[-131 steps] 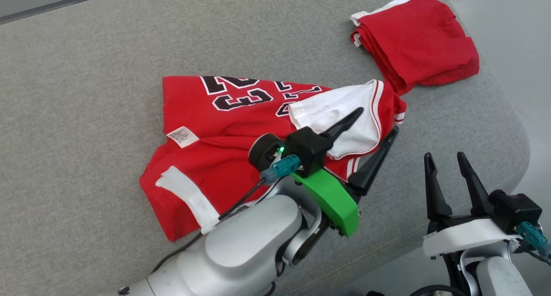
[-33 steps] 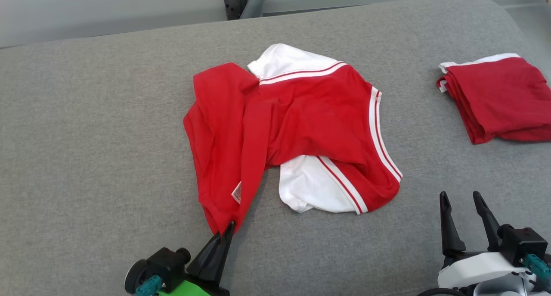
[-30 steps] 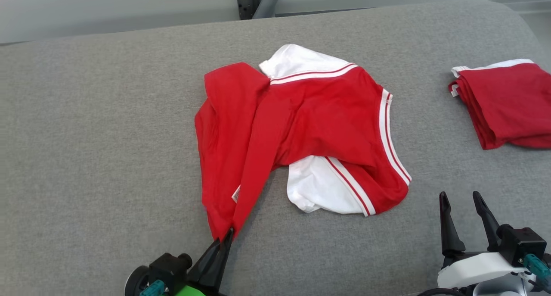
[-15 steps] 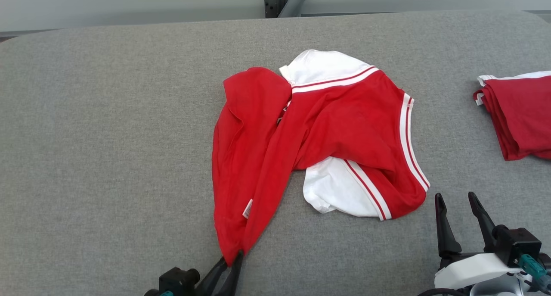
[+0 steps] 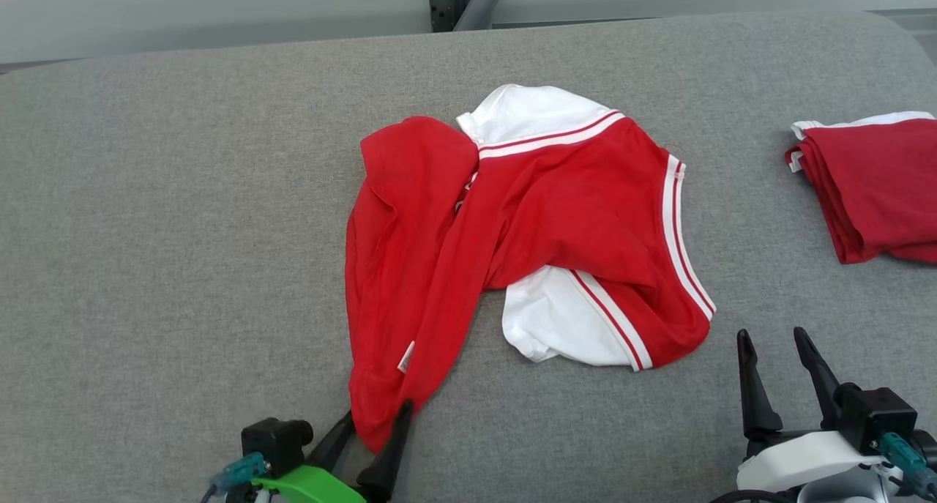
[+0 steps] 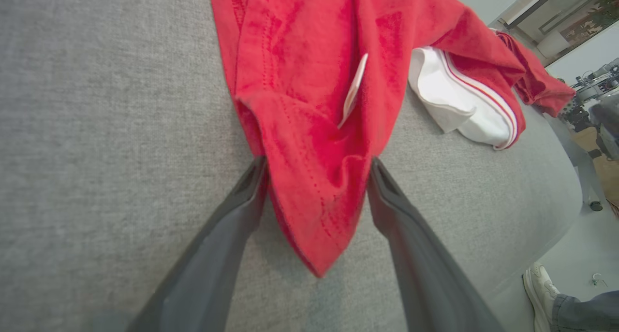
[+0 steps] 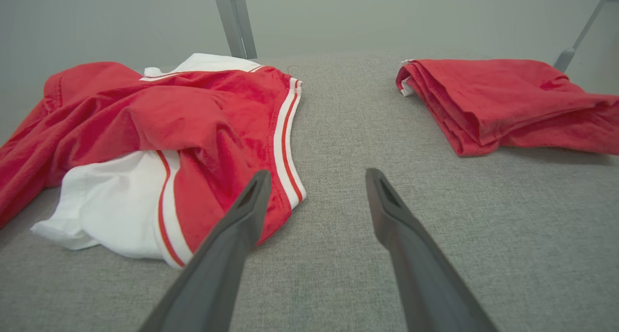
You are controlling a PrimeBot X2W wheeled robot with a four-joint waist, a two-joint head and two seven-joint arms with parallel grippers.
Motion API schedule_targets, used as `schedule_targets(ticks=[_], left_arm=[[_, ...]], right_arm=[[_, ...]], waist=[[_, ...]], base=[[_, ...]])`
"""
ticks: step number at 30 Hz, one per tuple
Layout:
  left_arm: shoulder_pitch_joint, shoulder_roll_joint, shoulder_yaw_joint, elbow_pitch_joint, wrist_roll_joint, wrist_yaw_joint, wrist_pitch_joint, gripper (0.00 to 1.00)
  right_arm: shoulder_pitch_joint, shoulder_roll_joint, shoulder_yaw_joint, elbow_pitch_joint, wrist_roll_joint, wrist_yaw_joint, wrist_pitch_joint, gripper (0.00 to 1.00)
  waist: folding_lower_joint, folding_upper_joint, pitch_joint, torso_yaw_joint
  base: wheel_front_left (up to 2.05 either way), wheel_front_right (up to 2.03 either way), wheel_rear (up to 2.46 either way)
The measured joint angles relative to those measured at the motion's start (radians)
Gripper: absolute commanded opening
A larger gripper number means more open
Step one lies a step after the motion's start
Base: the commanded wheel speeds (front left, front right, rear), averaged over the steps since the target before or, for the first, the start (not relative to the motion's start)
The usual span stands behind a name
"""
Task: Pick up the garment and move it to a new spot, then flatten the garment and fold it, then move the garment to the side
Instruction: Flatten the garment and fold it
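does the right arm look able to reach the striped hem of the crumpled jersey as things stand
Probably yes. The right pincer stands open near the striped hem of the jersey, with bare grey cushion between them and nothing in the way.

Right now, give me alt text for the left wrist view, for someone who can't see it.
The open left claw straddles a corner of the crumpled red garment, which lies on a grey cushion. A white label shows on the cloth, and a person's shoe is at the lower right.
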Motion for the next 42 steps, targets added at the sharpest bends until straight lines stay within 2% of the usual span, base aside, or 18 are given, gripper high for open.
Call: schedule_targets(ticks=[7, 13, 17, 20, 21, 22, 23, 25, 35, 40, 42], left_arm=[[-0.051, 0.071, -0.037, -0.056, -0.135, 0.000, 0.076, 1.00], [-0.074, 0.126, -0.032, -0.146, -0.269, 0.000, 0.135, 1.00], [-0.077, 0.155, -0.039, -0.166, -0.309, 0.000, 0.174, 1.00], [-0.077, 0.169, -0.053, -0.159, -0.309, 0.000, 0.194, 0.82], [-0.077, 0.172, -0.058, -0.154, -0.309, 0.000, 0.195, 0.71], [-0.077, 0.174, -0.061, -0.150, -0.309, 0.000, 0.198, 0.53], [-0.077, 0.177, -0.064, -0.146, -0.305, 0.000, 0.198, 0.45], [-0.078, 0.180, -0.063, -0.142, -0.293, 0.004, 0.191, 0.00], [-0.132, 0.193, -0.007, -0.154, -0.267, 0.015, 0.103, 0.00], [-0.178, 0.226, 0.068, -0.199, -0.274, 0.015, 0.050, 0.00], [-0.197, 0.239, 0.103, -0.207, -0.262, 0.029, 0.028, 0.00]], right_arm=[[0.000, 0.000, 0.005, 0.004, 0.003, 0.000, 0.000, 1.00], [0.000, 0.000, 0.005, 0.004, 0.003, 0.000, 0.000, 1.00], [0.000, 0.000, 0.008, 0.006, 0.004, 0.000, 0.000, 1.00], [0.000, 0.000, 0.008, 0.006, 0.007, 0.000, 0.000, 1.00], [0.000, 0.000, 0.008, 0.006, 0.007, 0.000, 0.000, 1.00], [0.000, 0.000, 0.008, 0.006, 0.007, 0.000, 0.000, 1.00], [0.000, 0.000, 0.007, 0.005, 0.007, 0.000, 0.000, 1.00], [0.000, 0.000, 0.004, 0.005, 0.008, 0.000, 0.000, 1.00], [0.000, 0.000, -0.001, 0.002, 0.008, 0.000, 0.000, 1.00], [0.000, 0.000, -0.005, -0.002, 0.008, 0.000, 0.000, 1.00], [0.000, 0.000, -0.006, -0.003, 0.008, 0.000, 0.000, 1.00]], waist=[[0.0000, 0.0000, -0.001, -0.011], [0.0000, 0.0000, -0.002, -0.018], [0.0000, 0.0000, -0.002, -0.026], [0.0000, 0.0000, 0.000, -0.033], [0.0000, 0.0000, 0.000, -0.035], [0.0000, 0.0000, 0.001, -0.037], [0.0000, 0.0000, 0.002, -0.039], [0.0000, 0.0000, 0.004, -0.042], [0.0000, 0.0000, 0.009, -0.038], [0.0000, 0.0000, 0.008, -0.032], [0.0000, 0.0000, 0.010, -0.029]], base=[[0.00, 0.00, 0.00], [0.00, 0.00, 0.00], [0.00, 0.00, 0.00], [0.00, 0.00, 0.00], [0.00, 0.00, 0.00], [0.00, 0.00, 0.00], [0.00, 0.00, 0.00], [0.00, 0.00, 0.00], [0.00, 0.00, 0.00], [0.00, 0.00, 0.00], [0.00, 0.00, 0.00]])
